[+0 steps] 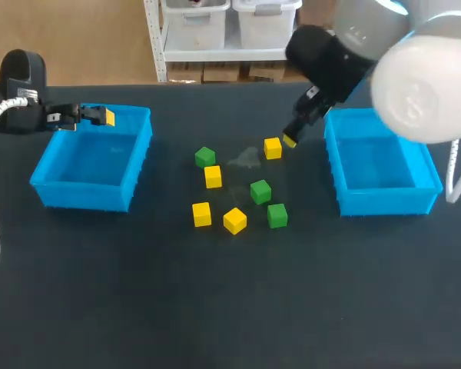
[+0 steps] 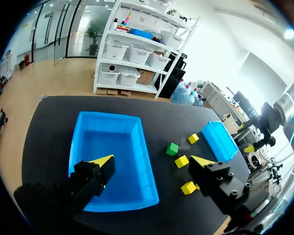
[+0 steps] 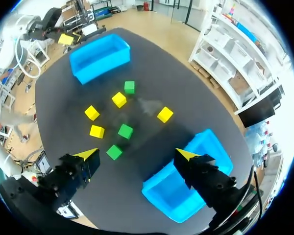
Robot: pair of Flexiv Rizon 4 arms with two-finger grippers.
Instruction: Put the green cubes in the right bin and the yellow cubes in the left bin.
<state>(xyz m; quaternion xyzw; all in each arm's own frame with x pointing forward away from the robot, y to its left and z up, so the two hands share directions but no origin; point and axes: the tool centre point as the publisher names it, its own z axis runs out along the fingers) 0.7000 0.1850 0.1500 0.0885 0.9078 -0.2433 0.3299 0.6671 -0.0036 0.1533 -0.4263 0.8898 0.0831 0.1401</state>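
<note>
Left fingers (image 2: pixel 103 161) spread above left bin (image 2: pixel 110 139), right fingers (image 3: pixel 88 154) spread

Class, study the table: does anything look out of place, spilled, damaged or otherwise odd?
Only a pale smudge on the dark table, between a green cube and a yellow cube. Nothing is spilled or damaged.

Right arm (image 1: pixel 419 84): white link blurred, cut off at the far right edge, covering the right bin's (image 1: pixel 384 201) far right corner.
Right gripper (image 1: pixel 290 141): only one yellow tip shows in head view.
Yellow cube (image 2: pixel 188 187): partly behind left gripper's (image 2: pixel 153 160) finger (image 2: pixel 220 183).
</note>
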